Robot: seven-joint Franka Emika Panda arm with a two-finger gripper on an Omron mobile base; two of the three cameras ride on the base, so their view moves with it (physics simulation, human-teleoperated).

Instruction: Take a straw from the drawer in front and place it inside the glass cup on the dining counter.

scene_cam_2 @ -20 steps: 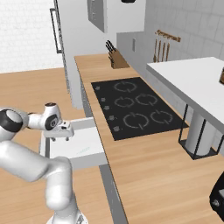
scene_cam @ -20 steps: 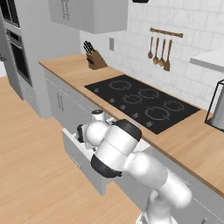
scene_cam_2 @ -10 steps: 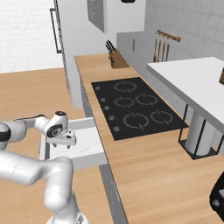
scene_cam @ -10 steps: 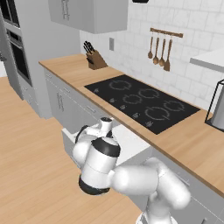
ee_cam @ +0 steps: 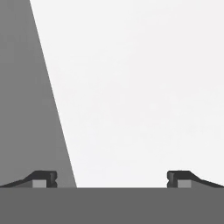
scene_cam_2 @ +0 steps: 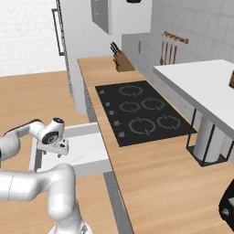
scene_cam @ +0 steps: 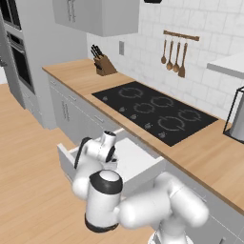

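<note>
Although the drawer (scene_cam: 131,164) already stands pulled out below the table with the black cooktop (scene_cam: 155,110), the task looks to be at an early stage: the claw (scene_cam_2: 58,150) hangs over the drawer's pale inside with its jaws spread wide and nothing between them. In the hand view the two dark fingertips (ee_cam: 43,178) stand far apart above a plain pale floor, with a grey wall slanting along one side, and no straw can be made out there. I cannot tell where in the drawer the straw lies; the arm's own bulk covers much of the drawer in the left base view. Finding and gripping the straw, carrying it off and dropping it into the glass cup are all left to do.
</note>
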